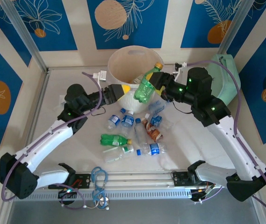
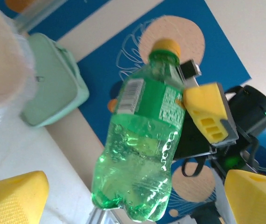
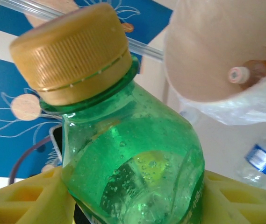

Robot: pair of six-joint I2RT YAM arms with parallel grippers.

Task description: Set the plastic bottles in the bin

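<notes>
The green bottle (image 1: 146, 87) is clamped in the right gripper (image 1: 157, 83) at upper centre, its cap tilted to the upper right. The bin (image 1: 116, 65) lies just to the upper left (left gripper (image 1: 125, 89) spread, empty).

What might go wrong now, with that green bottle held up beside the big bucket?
1. The right claw grips the green bottle high up and tilted, right by the bin rim. If it lets go too early, the bottle may hit the rim and fall outside.
2. The open left claw sits close to that bottle, so the two could bump.
3. A dropped bottle might scatter the loose bottles lying below.
</notes>
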